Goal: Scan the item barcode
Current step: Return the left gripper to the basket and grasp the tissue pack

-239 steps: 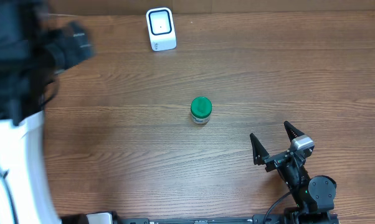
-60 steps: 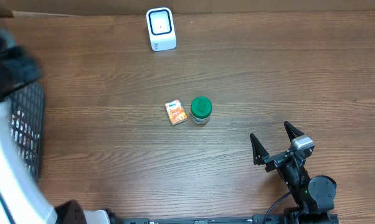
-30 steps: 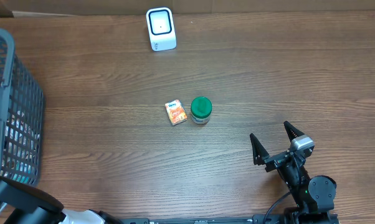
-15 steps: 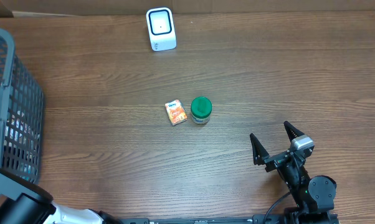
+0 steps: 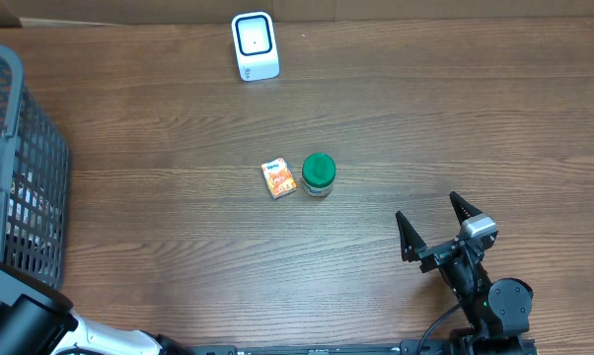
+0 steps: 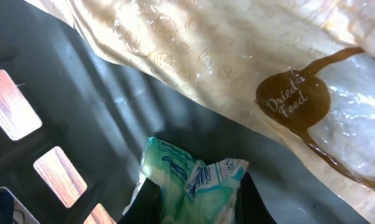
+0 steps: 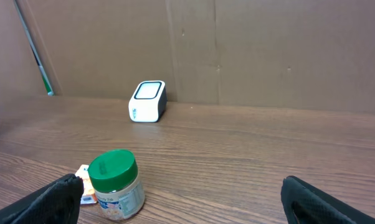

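Observation:
In the left wrist view my left gripper (image 6: 197,204) is down inside the basket (image 6: 81,124), shut on a crumpled green-and-white packet (image 6: 194,177) whose barcode faces the camera. From overhead the left arm (image 5: 21,323) shows, by the basket's (image 5: 21,168) near corner. The white scanner (image 5: 255,45) stands at the table's far edge, also visible in the right wrist view as the scanner (image 7: 147,101). My right gripper (image 5: 430,209) rests open at the near right, holding nothing.
A green-lidded jar (image 5: 319,175) and a small orange packet (image 5: 278,178) sit mid-table; the jar (image 7: 114,185) lies ahead-left of the right gripper (image 7: 181,193). A large beige "Dried Food" bag (image 6: 287,81) lies in the basket above the held packet.
The left arm has come down to the basket's near corner and its jaws have closed on the green-and-white packet. Right arm, jar, orange packet and scanner have not moved.

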Available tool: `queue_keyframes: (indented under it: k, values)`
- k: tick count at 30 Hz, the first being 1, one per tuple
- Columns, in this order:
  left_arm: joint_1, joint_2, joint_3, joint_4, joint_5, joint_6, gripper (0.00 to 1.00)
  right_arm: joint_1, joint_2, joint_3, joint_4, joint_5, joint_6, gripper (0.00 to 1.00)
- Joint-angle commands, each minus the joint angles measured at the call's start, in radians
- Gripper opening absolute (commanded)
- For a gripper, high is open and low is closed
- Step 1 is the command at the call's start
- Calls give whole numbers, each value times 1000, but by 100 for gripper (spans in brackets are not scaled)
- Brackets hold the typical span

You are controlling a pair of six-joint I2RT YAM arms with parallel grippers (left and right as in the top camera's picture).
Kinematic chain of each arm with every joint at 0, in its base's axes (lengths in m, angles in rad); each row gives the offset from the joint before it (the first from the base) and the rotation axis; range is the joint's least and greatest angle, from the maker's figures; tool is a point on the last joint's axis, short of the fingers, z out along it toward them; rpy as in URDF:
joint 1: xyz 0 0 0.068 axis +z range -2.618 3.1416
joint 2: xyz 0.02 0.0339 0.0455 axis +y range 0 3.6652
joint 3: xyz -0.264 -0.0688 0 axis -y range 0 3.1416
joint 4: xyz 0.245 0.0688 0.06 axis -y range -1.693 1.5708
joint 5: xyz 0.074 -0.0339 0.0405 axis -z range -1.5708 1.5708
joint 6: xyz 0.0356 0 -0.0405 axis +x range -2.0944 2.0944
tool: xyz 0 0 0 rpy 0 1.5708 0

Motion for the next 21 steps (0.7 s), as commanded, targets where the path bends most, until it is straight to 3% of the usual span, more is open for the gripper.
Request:
queue_keyframes:
  k: [1,7,14,21]
  values:
    - [4,47,45,-45,24,8,4,5,-10,-11,5,3,3,100]
    - [1,42,287,-226,48,7,4,5,-10,-11,5,3,3,100]
    - [-6,-14,666,-398,274,5,4,5,-10,-11,5,3,3,100]
    - [-61,-171,908,-422,478,9,4,5,-10,-11,5,2,3,100]
